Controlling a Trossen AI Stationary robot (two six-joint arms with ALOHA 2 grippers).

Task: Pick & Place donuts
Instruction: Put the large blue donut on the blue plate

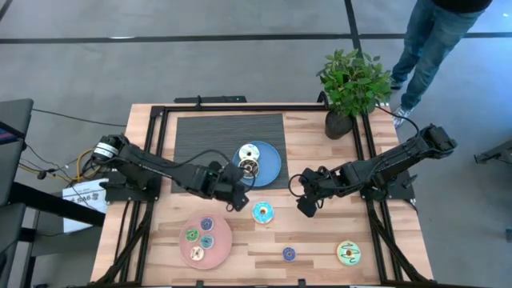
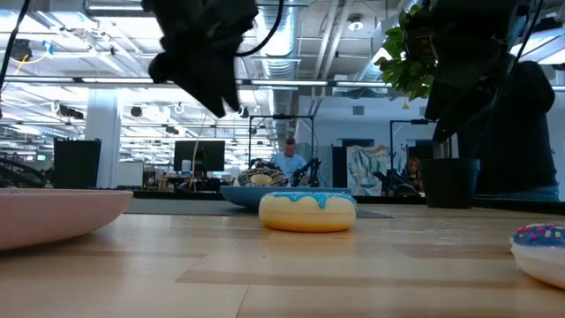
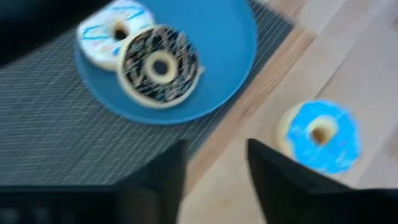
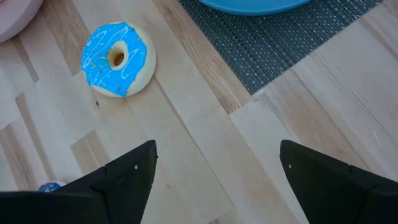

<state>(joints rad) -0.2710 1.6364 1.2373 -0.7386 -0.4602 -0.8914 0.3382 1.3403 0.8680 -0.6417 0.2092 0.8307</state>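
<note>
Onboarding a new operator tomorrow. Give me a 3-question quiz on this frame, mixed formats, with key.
1. True or false: the blue plate holds two donuts.
2. Which donut lies on bare wood between the two pincers? A) blue-iced donut B) yellow-green donut C) brown donut
3. Fill in: the four tiny donuts sit on the ____ plate.

Key: 1 true, the brown one and the white donut. 2 A: it lies between the left pincer and the right pincer. 3 pink.
</note>
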